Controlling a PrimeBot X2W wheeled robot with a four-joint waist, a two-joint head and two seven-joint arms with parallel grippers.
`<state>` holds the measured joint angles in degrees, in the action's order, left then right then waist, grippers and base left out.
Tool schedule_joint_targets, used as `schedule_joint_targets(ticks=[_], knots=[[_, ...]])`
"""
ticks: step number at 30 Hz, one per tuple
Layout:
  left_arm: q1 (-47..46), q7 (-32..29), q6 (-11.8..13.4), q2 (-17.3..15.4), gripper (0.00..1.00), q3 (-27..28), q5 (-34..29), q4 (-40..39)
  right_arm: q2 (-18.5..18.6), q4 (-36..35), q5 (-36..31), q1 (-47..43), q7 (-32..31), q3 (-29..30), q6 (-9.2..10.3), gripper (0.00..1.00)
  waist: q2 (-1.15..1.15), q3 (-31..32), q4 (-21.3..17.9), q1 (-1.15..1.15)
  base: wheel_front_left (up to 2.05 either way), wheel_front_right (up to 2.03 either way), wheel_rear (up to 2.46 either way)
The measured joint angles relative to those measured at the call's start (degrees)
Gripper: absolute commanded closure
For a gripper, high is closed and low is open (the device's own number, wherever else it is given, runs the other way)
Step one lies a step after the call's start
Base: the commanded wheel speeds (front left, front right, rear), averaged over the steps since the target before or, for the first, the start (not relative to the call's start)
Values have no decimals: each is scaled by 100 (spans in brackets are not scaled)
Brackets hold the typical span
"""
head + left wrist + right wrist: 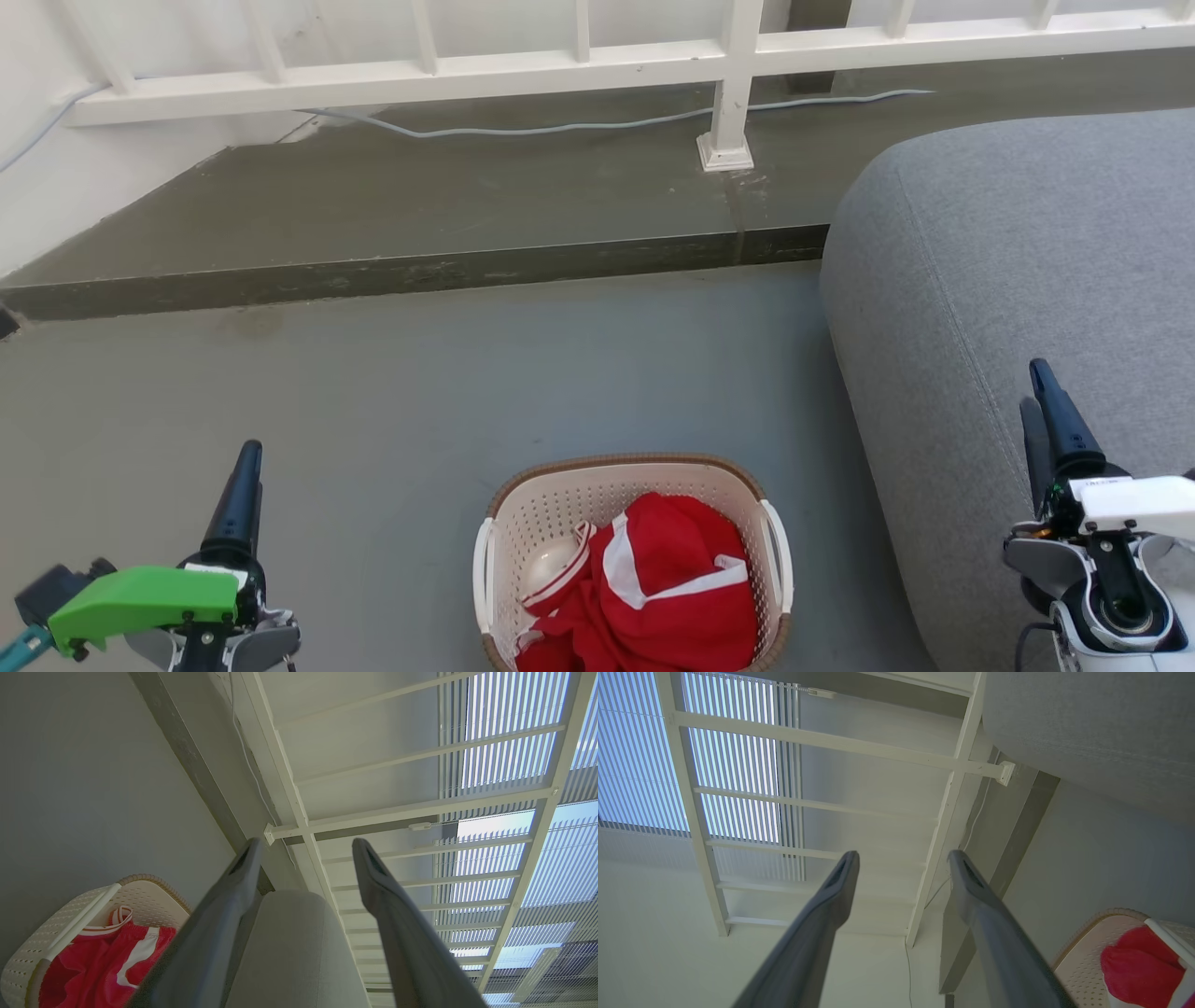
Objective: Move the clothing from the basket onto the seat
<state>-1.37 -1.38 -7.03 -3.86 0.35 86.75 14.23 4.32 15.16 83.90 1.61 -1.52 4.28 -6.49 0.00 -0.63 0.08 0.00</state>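
**While both grippers hang empty, clothing lies in basket**

Counted items: two grippers, one basket, one seat, one heap of red clothing; the number of garments in the heap cannot be told.

Left gripper (306, 844): fingers spread wide apart, nothing between them, touching nothing. It hangs over bare grey floor (448, 373), left of the basket and well apart from it, fingers pointing away from the robot.

Right gripper (901, 856): fingers likewise wide apart, empty, touching nothing. In the head view it sits above the near edge of the seat, fingers pointing away.

Basket (560, 509): stands upright on the floor between the two grippers, just beside the seat, one white handle on each side. Its near end is cut off by the picture edge, so its long axis cannot be confirmed.

Clothing (672, 579): crumpled inside the basket, bunched toward the right wall, white stripes showing, striped collar (563, 571) lying toward the left.

Seat (1008, 261): to the right, its long side running away from the robot, rounded corner toward the raised step (420, 271). White railing (467, 70) stands beyond.
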Motion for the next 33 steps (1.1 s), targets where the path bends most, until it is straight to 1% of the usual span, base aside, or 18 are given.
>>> schedule_joint_targets(ticks=[5, 10, 13, 14, 15, 22, 31, 33], knots=[[-79, 104, 0, -120, 0, -113, -444, -77, 133, -58, -523, 52, 98, -134, -1, 0, 0, -13, 8, 0, 0, 0, 0], [-131, 203, 0, -247, 0, -237, -1054, -174, 227, -104, -1096, 67, 196, -278, 4, 0, 0, -15, 16, 0, 0, 0, 0], [-133, 253, 9, -301, 0, -289, -1399, -214, 277, -152, -1404, 98, 235, -354, 60, 0, 0, -8, 22, 0, 0, 0, 0], [-140, 296, 49, -325, 0, -372, -1616, -247, 308, -179, -1613, 143, 261, -416, 114, 0, 0, -5, 25, 0, 0, 0, 0], [-146, 302, 52, -335, 0, -414, -1745, -274, 316, -213, -1734, 152, 290, -445, 116, 0, 0, -3, 27, 0, 0, 0, 0], [-244, 445, 163, -405, 0, -592, -2480, -526, 389, -359, -2450, 153, 425, -603, 297, 0, 0, 9, 50, 0, 0, 0, 0], [-248, 611, 302, -461, 0, -853, -3420, -753, 500, -452, -3325, 153, 594, -865, 425, 0, 0, 8, 63, 0, 0, 0, 0], [-248, 648, 312, -487, 0, -920, -3590, -783, 514, -470, -3524, 153, 639, -916, 508, 0, 0, 6, 65, 0, 0, 0, 0]])
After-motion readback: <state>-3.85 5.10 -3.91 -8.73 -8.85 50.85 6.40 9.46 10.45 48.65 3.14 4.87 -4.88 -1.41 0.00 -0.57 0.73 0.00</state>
